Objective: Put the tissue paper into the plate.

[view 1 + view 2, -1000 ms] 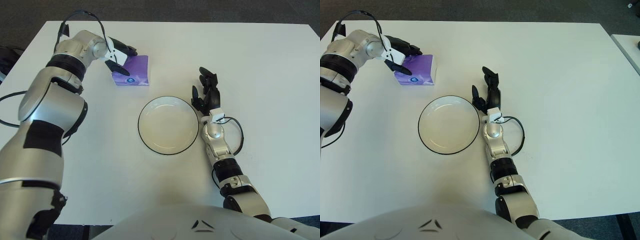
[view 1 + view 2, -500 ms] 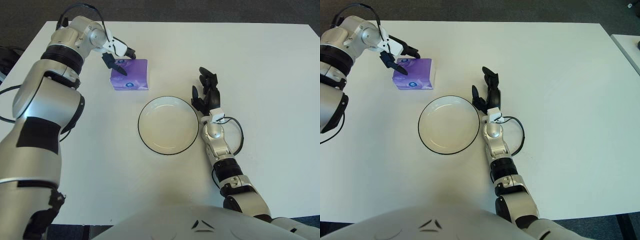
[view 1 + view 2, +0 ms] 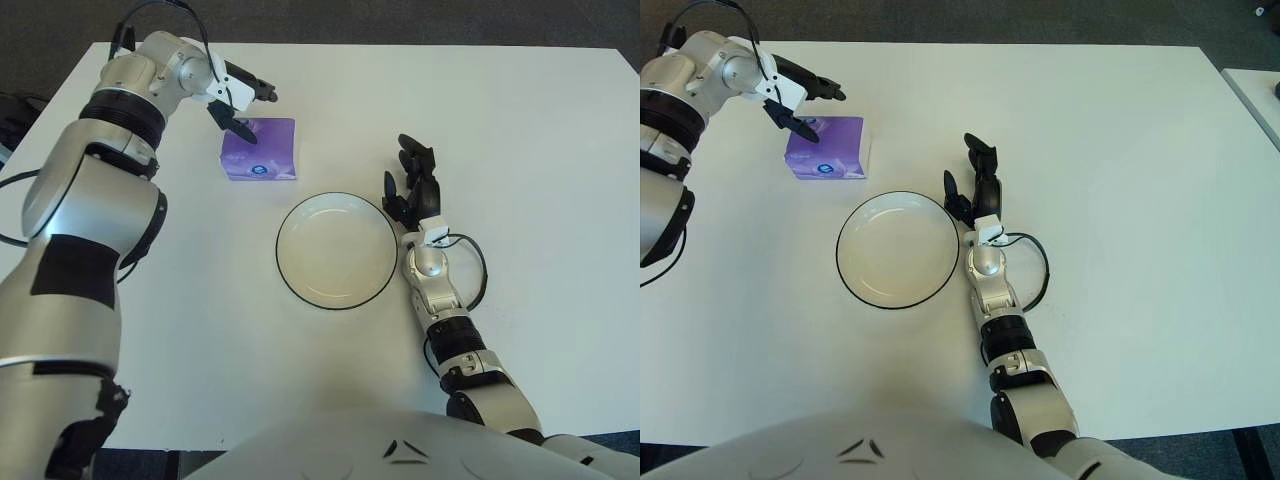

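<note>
A purple tissue pack (image 3: 260, 149) lies flat on the white table, up and to the left of the white plate (image 3: 337, 249) with its dark rim. My left hand (image 3: 245, 105) hovers at the pack's far left corner with its fingers spread and nothing between them; one finger points down at the corner, another reaches out above the far edge. Whether a fingertip touches the pack I cannot tell. My right hand (image 3: 413, 182) shows just right of the plate, fingers relaxed and pointing away from me, holding nothing.
The white table (image 3: 520, 130) stretches wide to the right and behind the plate. A cable (image 3: 475, 265) loops by my right wrist. A dark object (image 3: 12, 115) sits off the table's left edge.
My left hand let go of the tissue pack and drew back to its far left corner, fingers spreading. The pack settled flat on the table. The right hand stayed still.
</note>
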Controlling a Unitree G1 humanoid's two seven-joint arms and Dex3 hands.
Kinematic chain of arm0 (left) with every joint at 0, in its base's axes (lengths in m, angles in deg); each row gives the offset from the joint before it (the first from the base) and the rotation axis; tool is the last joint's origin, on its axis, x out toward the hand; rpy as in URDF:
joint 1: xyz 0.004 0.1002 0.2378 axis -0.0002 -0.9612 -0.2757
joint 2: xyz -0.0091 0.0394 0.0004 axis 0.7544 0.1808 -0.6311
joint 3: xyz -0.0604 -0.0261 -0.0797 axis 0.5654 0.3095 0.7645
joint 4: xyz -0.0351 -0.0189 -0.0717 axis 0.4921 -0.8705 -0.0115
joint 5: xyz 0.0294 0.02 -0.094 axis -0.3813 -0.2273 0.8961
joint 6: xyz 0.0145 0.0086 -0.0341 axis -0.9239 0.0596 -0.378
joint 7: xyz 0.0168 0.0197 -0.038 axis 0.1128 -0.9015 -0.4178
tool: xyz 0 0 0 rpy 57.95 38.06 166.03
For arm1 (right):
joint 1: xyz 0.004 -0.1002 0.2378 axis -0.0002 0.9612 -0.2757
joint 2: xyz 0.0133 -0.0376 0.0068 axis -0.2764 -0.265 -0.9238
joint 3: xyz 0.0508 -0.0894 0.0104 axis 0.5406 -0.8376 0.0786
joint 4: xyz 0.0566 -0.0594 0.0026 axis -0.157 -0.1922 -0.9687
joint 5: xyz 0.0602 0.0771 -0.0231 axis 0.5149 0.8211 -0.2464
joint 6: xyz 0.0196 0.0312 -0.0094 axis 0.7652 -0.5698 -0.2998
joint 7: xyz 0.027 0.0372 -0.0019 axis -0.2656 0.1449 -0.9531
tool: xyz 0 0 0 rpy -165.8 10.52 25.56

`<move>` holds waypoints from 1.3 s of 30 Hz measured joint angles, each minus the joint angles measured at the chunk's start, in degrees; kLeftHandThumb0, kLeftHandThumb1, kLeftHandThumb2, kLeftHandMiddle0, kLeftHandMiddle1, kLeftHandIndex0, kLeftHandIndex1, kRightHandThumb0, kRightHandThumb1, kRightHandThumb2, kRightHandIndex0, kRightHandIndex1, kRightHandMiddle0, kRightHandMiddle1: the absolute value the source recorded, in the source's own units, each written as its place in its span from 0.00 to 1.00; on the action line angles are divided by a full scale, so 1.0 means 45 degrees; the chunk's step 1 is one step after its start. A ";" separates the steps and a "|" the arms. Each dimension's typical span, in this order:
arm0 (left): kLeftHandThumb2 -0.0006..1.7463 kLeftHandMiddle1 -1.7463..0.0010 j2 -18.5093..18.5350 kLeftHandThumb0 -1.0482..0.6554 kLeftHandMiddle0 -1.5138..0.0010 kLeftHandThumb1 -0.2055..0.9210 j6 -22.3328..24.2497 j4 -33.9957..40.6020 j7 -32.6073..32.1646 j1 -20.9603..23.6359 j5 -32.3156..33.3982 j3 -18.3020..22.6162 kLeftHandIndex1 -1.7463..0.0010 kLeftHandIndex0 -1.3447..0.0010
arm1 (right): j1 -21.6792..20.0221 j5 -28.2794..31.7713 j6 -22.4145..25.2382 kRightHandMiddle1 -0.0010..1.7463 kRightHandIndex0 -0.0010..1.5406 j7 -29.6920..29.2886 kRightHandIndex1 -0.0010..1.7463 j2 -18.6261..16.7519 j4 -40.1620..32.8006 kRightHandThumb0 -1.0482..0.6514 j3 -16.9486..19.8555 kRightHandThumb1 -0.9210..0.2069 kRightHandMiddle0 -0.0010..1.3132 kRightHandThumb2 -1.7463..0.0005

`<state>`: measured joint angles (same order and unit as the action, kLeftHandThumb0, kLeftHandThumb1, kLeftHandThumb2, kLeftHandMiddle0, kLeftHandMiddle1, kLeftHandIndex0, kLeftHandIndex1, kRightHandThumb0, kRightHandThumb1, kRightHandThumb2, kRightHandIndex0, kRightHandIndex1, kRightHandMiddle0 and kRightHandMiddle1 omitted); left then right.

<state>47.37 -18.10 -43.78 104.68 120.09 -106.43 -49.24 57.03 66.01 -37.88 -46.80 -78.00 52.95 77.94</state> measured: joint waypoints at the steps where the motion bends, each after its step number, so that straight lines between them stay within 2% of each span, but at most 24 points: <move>1: 0.19 1.00 -0.0008 0.00 1.00 1.00 0.0001 -0.0007 -0.0207 -0.0023 -0.0055 -0.0030 0.91 1.00 | 0.0000 0.0000 0.0000 0.43 0.13 -0.0002 0.29 0.0000 0.0000 0.23 0.0001 0.00 0.00 0.69; 15: 0.19 1.00 -0.0329 0.00 1.00 1.00 0.0017 -0.0119 -0.2123 -0.0538 -0.0483 -0.0440 0.93 1.00 | 0.0000 0.0003 -0.0004 0.44 0.13 -0.0084 0.29 -0.0006 0.0001 0.24 0.0024 0.00 0.00 0.70; 24: 0.25 1.00 -0.0676 0.00 1.00 1.00 0.0204 -0.0156 -0.3139 -0.1357 -0.0763 -0.0822 0.97 1.00 | 0.0007 0.0009 -0.0015 0.43 0.13 -0.0084 0.30 -0.0019 0.0000 0.23 0.0083 0.00 0.00 0.68; 28: 0.28 1.00 -0.0826 0.00 1.00 1.00 0.0248 -0.0175 -0.3408 -0.1698 -0.0877 -0.1144 0.99 1.00 | 0.0020 0.0008 -0.0015 0.43 0.13 -0.0084 0.30 -0.0019 0.0000 0.22 0.0101 0.00 0.00 0.67; 39: 0.31 1.00 -0.0824 0.00 1.00 1.00 0.0246 -0.0327 -0.3583 -0.1657 -0.0984 -0.1696 1.00 1.00 | 0.0033 0.0006 -0.0012 0.44 0.12 -0.0090 0.30 -0.0020 0.0000 0.23 0.0141 0.00 0.00 0.66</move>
<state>43.66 -16.99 -45.25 88.55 112.64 -110.86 -56.88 57.18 66.04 -37.94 -47.20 -78.09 52.95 78.57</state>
